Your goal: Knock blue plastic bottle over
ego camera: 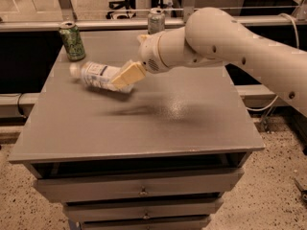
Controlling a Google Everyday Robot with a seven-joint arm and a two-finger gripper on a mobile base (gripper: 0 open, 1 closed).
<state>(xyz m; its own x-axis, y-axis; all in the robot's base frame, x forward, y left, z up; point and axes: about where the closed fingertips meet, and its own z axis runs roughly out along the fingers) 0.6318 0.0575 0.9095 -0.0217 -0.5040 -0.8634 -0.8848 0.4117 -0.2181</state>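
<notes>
The blue plastic bottle (98,75) lies tipped on its side on the grey table (144,123), white cap pointing left, label with a small dark mark facing up. My gripper (125,75) is at the bottle's right end, its cream fingers touching or just over the bottle's base. The white arm reaches in from the right.
A green drink can (72,41) stands upright at the back left of the table, close to the bottle's cap. A grey-silver drink can (156,20) stands at the back edge. Drawers sit under the tabletop. A rail runs behind the table.
</notes>
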